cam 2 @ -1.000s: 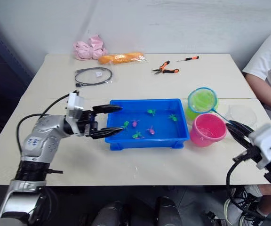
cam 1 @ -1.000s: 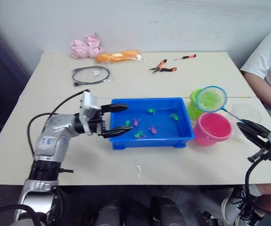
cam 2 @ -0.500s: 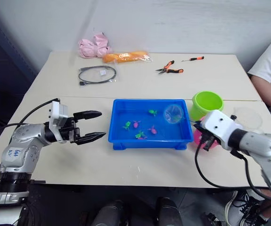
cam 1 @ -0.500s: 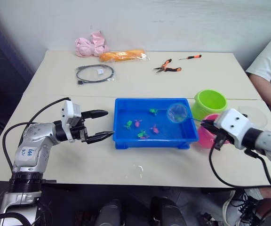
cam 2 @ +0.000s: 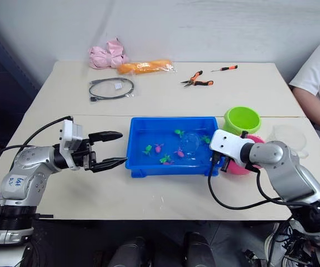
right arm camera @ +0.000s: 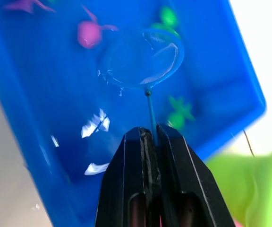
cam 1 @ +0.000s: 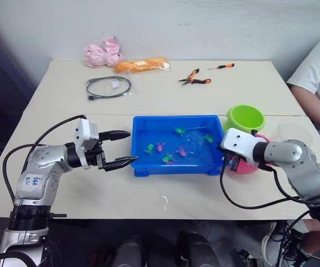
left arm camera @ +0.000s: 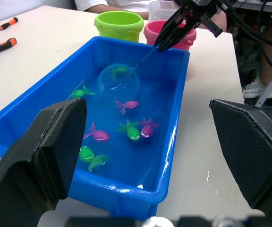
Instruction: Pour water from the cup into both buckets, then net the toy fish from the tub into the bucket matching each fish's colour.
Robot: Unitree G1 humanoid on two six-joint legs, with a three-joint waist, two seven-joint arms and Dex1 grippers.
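Inside tub (cam 1: 149, 167), net (left arm camera: 118, 81) seemingly dipped, right tool (right arm camera: 150, 137) pinching handle

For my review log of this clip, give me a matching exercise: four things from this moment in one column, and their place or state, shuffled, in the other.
Things:
1. net
2. left gripper
3. green bucket
4. pliers

Places or states:
A. fingers spread, beside the tub
B. on the table's far side
C. hoop lowered inside the tub
D. next to the pink bucket

Pairs: 1-C, 2-A, 3-D, 4-B
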